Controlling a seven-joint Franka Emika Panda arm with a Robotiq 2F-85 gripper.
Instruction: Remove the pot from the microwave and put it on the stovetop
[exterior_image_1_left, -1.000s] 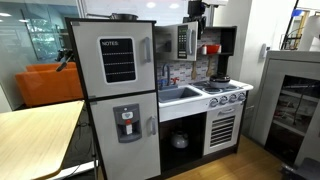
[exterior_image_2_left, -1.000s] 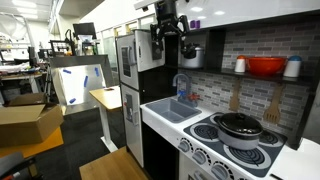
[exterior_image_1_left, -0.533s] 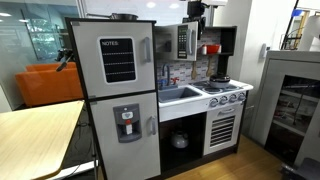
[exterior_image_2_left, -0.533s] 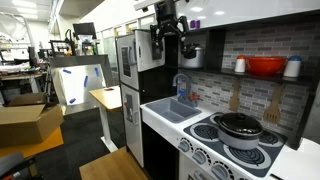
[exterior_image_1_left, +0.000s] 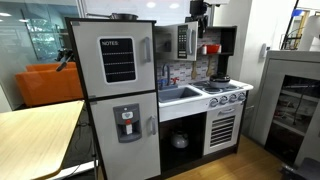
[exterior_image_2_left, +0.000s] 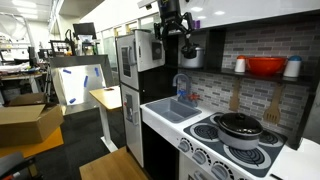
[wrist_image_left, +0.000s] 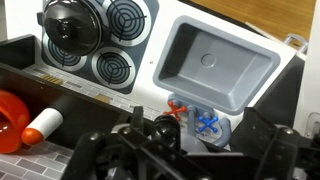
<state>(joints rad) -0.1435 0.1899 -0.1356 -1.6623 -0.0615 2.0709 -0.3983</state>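
Note:
The silver microwave (exterior_image_1_left: 184, 42) sits high in the toy kitchen, beside the fridge, and shows again in an exterior view as the microwave (exterior_image_2_left: 132, 56). The pot shows in every view. The stovetop (exterior_image_2_left: 213, 133) has black burners, and a dark lidded pan (exterior_image_2_left: 238, 124) rests on one of them. From the wrist, the stovetop (wrist_image_left: 115, 68) and the pan (wrist_image_left: 65, 25) lie far below. My gripper (exterior_image_2_left: 173, 26) hangs high over the sink, right of the microwave, open and empty. It also shows as the gripper (exterior_image_1_left: 197, 10) and the gripper (wrist_image_left: 185, 150).
A grey sink (wrist_image_left: 215, 60) with a faucet and red and blue taps (wrist_image_left: 190, 120) lies under the gripper. A red bowl (exterior_image_2_left: 265, 66) and small bottles stand on the shelf over the stove. The tall fridge (exterior_image_1_left: 115, 90) stands beside the microwave.
The gripper has shifted slightly sideways near the microwave. Nothing else has moved.

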